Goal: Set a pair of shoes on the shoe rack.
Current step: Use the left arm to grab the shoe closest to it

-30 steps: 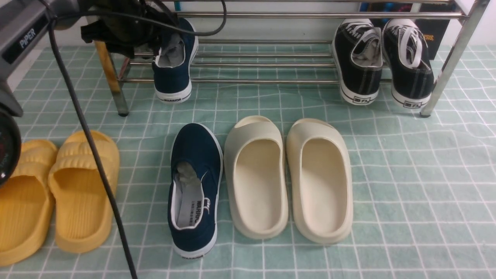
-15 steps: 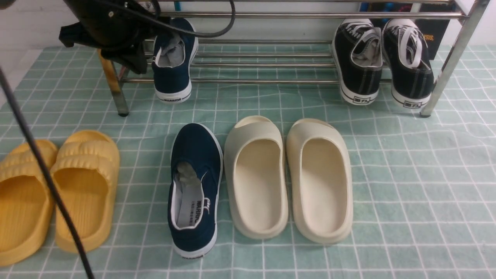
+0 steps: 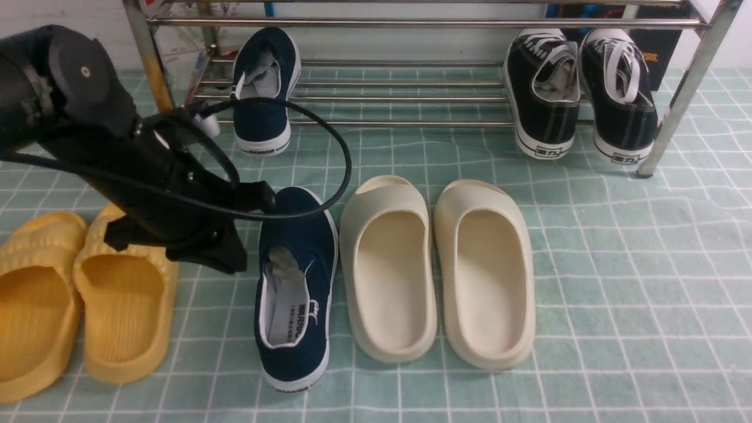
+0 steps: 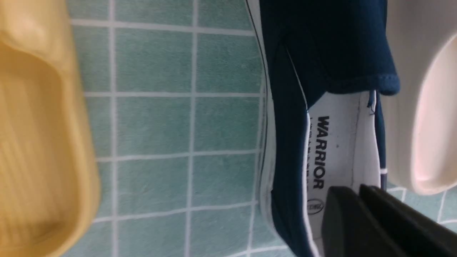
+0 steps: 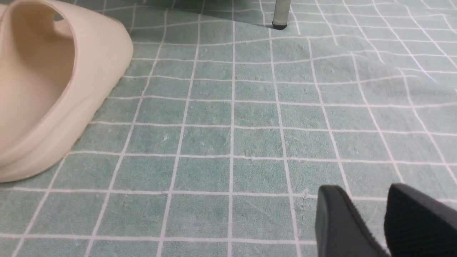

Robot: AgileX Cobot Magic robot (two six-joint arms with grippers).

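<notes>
Closest in, one near blue shoe [image 3: 296, 282] lies flat on the green checked cloth [image 3: 617, 294], its heel toward the robot, with yellow slides [image 3: 82, 294] on its left and cream slides [image 3: 437, 270] just beside its right. The left claw [image 4: 351, 189] hangs just beside this shoe's left side, and in the wrist view its tips show over the heel end of the shoe's opening. Its two fingers sit very close with nothing between them; one cannot tell if they are fully closed or touch the shoe. The right claw [image 5: 369, 192] is open a little over bare cloth and holds nothing. Farther back, the far blue shoe [image 3: 263, 88] sits on the left end of the shoe rack [image 3: 411, 123], and black sneakers [image 3: 581, 94] sit on the right end
</notes>
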